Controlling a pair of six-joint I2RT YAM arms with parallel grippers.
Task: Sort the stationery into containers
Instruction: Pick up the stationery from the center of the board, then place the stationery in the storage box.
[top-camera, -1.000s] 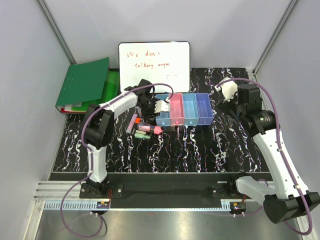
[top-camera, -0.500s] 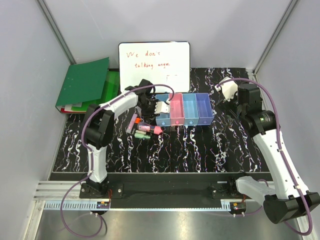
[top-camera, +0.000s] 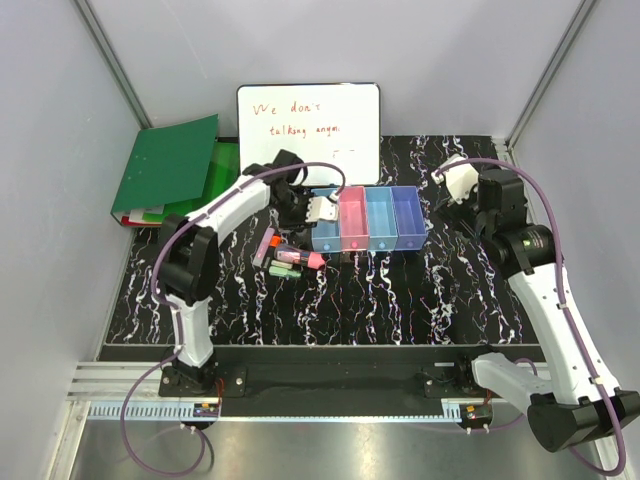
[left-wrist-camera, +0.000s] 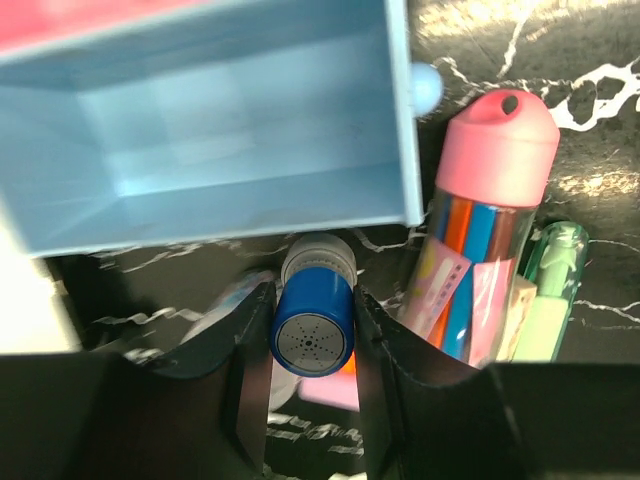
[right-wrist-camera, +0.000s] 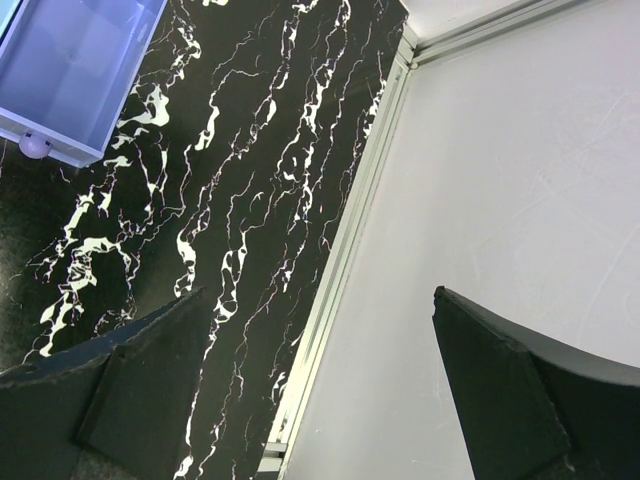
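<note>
Bins: four joined, far-middle of desk.
Sticks: heaped near-left of bins.
Left arm: reaching leftmost bin.

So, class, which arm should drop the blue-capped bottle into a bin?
Left. The left gripper holds the blue-capped bottle beside the light blue bin; the right gripper sits open near the wall.

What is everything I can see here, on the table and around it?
whiteboard: one, white with red writing, at the back.
folder: one, green, back left.
bins: four, light blue, pink, light blue, purple-blue, joined row mid-table.
loose stationery: several, mostly pink and green, left of the bins.
bottle: one, blue cap, held beside the leftmost bin.
table: one, black with white veins.
left arm: one, white, jaws shut on the bottle.
right arm: one, white, jaws open, near the right wall.
</note>
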